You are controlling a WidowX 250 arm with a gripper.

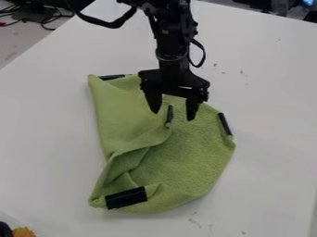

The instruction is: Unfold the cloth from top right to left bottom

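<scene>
The black gripper (174, 115) hangs over the upper part of the green cloth (192, 162), its two fingers spread apart. Between and slightly below the fingertips, a raised fold of cloth bears a narrow dark strip (169, 115). Creases run from that fold down to the cloth's lower left corner, where a wide black patch (126, 198) lies. Another dark strip (225, 124) marks the right edge, and one more (112, 77) is at the top left edge. Whether the fingertips touch the cloth I cannot tell.
The cloth lies on a white table (272, 102). An orange object (24, 232) is at the bottom left corner of the view. Dark cables (43, 19) lie beyond the table's edge at the upper left.
</scene>
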